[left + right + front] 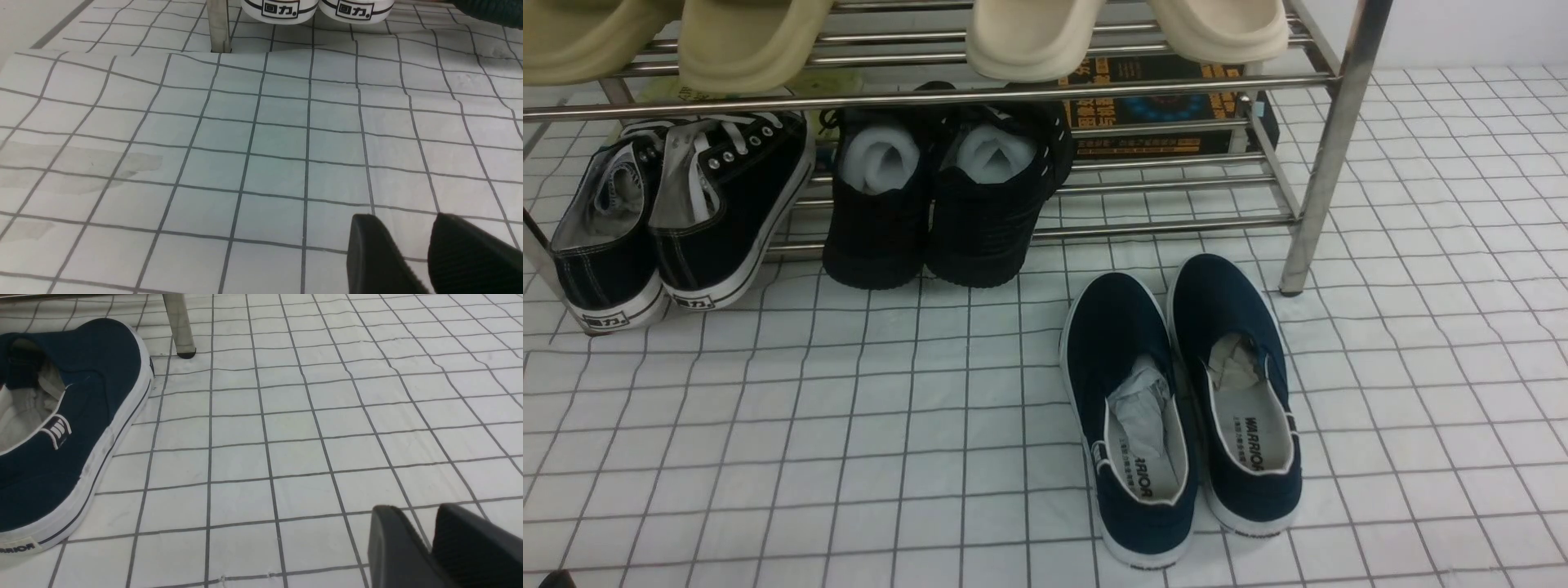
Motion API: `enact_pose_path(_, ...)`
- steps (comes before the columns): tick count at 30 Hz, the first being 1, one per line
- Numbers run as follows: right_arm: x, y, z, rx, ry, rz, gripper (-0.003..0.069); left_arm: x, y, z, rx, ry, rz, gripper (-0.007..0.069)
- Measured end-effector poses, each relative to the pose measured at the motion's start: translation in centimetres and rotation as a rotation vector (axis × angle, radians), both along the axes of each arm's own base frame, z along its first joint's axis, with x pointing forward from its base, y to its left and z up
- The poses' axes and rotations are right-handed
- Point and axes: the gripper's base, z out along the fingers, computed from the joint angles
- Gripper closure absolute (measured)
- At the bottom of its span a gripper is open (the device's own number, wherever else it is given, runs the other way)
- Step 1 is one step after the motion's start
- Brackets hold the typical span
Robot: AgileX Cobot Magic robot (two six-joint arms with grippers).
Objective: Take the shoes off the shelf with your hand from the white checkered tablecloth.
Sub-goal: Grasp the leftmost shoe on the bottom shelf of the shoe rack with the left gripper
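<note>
Our left gripper (pixel 402 222) and right gripper (pixel 414 512) each have their fingers part open, empty, low over the cloth (pixel 849 425). At the far left the shoes (pixel 678 220) lean on the shelf's (pixel 1327 155) low bars, heels jutting out above the cloth.
</note>
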Motion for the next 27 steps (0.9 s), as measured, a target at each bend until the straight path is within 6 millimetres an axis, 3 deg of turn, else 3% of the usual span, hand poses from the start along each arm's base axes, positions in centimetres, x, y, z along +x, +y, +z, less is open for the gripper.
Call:
enact_pose_path(4,0.0,0.0,0.0,0.0,0.0,0.0,0.0478,0.0,-0.6,0.0,-0.302,-0.017,0.029,0.0385)
enact_pose_path(5,0.0,0.0,0.0,0.0,0.0,0.0,0.0475,0.0,-1.0,0.0,-0.559,-0.022,0.058,0.0385)
enact_pose_path(8,0.0,0.0,0.0,0.0,0.0,0.0,0.0471,0.1,-1.7,0.1,-0.934,-0.009,0.102,0.0385)
enact_pose_path(12,0.0,0.0,0.0,0.0,0.0,0.0,0.0466,0.1,-2.0,0.2,-1.136,-0.001,0.129,0.0385)
enact_pose_path(18,0.0,0.0,0.0,0.0,0.0,0.0,0.0457,0.4,-1.4,1.4,-1.158,-0.161,0.116,0.0423)
enact_pose_path(20,0.0,0.0,0.0,0.0,0.0,0.0,0.0454,0.2,-1.2,3.8,-1.065,-0.254,0.064,0.0509)
enact_pose_path(21,0.0,0.0,0.0,0.0,0.0,0.0,0.0453,0.1,-1.2,4.1,-1.054,-0.261,0.059,0.0517)
enact_pose_path(23,0.0,0.0,0.0,0.0,0.0,0.0,0.0449,0.0,-1.2,8.7,-0.879,-0.315,0.008,0.0601)
enact_pose_path(24,0.0,0.0,0.0,0.0,0.0,0.0,0.0448,0.3,-1.2,10.3,-0.813,-0.297,0.004,0.0614)
enact_pose_path(25,0.0,0.0,0.0,0.0,0.0,0.0,0.0448,0.6,-1.2,10.5,-0.794,-0.278,0.008,0.0617)
enact_pose_path(26,0.0,0.0,0.0,0.0,0.0,0.0,0.0448,1.7,-1.2,12.7,-0.688,-0.184,0.013,0.0623)
enact_pose_path(27,0.0,0.0,0.0,0.0,0.0,0.0,0.0448,2.7,-1.2,13.5,-0.628,-0.09,0.024,0.0623)
